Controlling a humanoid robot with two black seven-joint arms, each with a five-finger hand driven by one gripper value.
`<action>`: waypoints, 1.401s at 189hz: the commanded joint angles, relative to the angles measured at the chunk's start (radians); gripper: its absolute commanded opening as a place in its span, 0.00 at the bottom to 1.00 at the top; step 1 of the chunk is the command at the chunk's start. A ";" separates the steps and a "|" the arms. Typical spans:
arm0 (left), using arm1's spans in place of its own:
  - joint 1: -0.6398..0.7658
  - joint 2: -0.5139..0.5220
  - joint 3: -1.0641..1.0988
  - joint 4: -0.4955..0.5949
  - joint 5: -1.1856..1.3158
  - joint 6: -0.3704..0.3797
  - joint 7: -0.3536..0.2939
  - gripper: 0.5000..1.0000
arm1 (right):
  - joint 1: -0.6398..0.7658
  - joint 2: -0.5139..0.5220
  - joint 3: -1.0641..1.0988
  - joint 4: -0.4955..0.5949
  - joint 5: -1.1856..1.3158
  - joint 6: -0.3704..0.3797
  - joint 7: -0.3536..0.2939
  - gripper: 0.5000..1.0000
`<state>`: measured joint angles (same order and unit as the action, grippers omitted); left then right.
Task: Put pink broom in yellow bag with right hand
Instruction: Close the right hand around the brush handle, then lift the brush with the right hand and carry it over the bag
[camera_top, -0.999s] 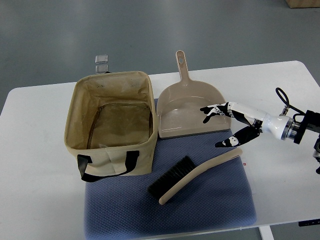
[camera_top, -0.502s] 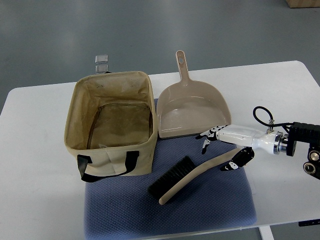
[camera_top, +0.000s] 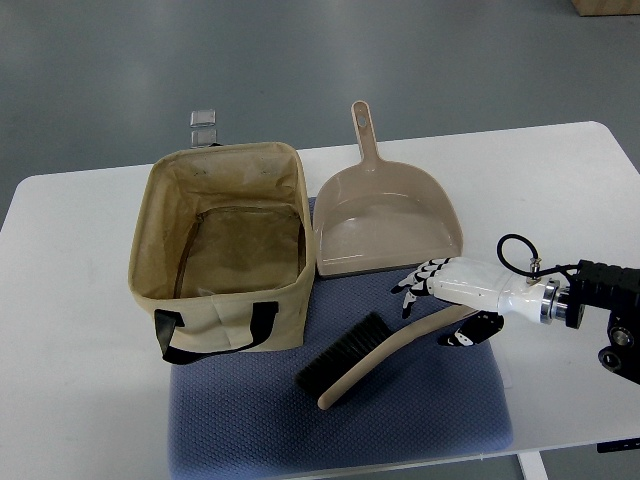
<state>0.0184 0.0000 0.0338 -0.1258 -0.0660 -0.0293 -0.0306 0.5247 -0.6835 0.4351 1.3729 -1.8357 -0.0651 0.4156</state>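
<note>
Lab/test room w/ robot rig.
White table on bare grey floor; on the table a blue mat, cabled robot arm over table's right edge.

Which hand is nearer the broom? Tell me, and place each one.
Right. The right hand is spread open directly over the handle end of the broom, on the blue mat. The left hand is out of view.

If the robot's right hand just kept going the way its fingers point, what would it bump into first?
The right hand points left, over the broom handle. Going straight on, it would likely cross bare blue mat and first meet the bag near its lower right corner, though its height above the mat is unclear.
</note>
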 joint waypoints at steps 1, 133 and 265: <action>0.000 0.000 0.000 0.000 0.000 0.000 0.000 1.00 | 0.003 0.001 -0.015 0.000 -0.008 -0.019 -0.011 0.61; 0.000 0.000 0.000 0.000 0.000 0.000 0.000 1.00 | -0.009 0.004 -0.018 -0.003 -0.031 -0.033 -0.029 0.00; 0.000 0.000 0.000 0.000 0.000 0.000 0.000 1.00 | -0.003 -0.117 0.109 -0.008 0.003 -0.174 -0.015 0.00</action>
<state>0.0184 0.0000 0.0337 -0.1258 -0.0660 -0.0290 -0.0309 0.5187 -0.7670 0.5284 1.3652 -1.8443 -0.2114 0.3963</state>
